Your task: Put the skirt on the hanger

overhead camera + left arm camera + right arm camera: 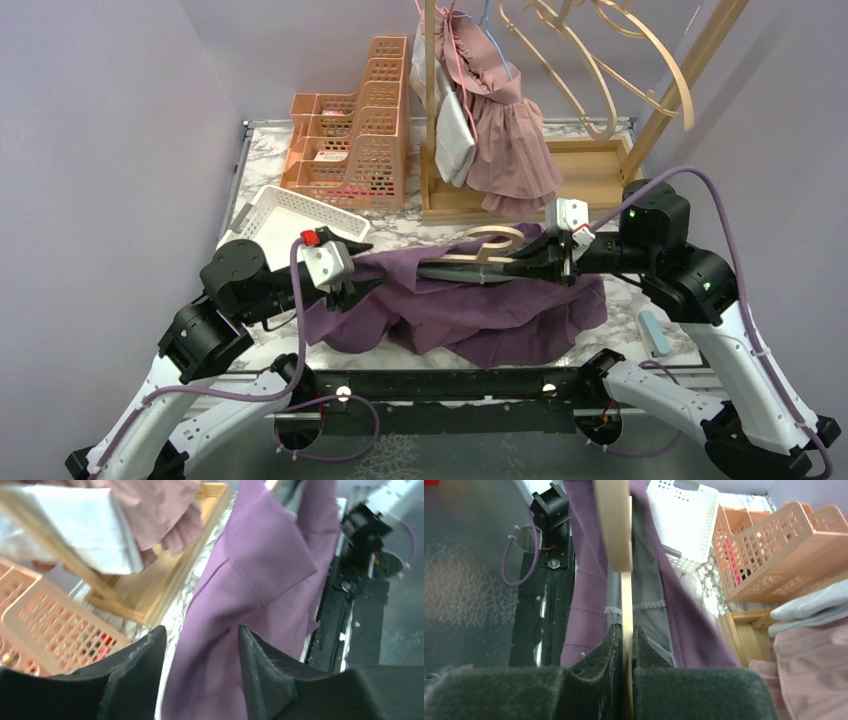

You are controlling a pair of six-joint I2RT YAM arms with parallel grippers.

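Purple skirt (pixel 470 320) crumpled, pale wooden hanger (pixel 614 525) held up with it (partly inside fabric)

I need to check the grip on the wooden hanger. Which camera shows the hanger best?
The top external view: most of the hanger shows, held up partly inside the purple skirt, with the right gripper shut on it. The right wrist view shows only its thin edge between the fingers. The left wrist view shows no clear hanger.

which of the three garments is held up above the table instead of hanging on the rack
The dark purple skirt, held up above the marble table. The pink pleated skirt and pale grey garment hang on the wooden rack behind it.
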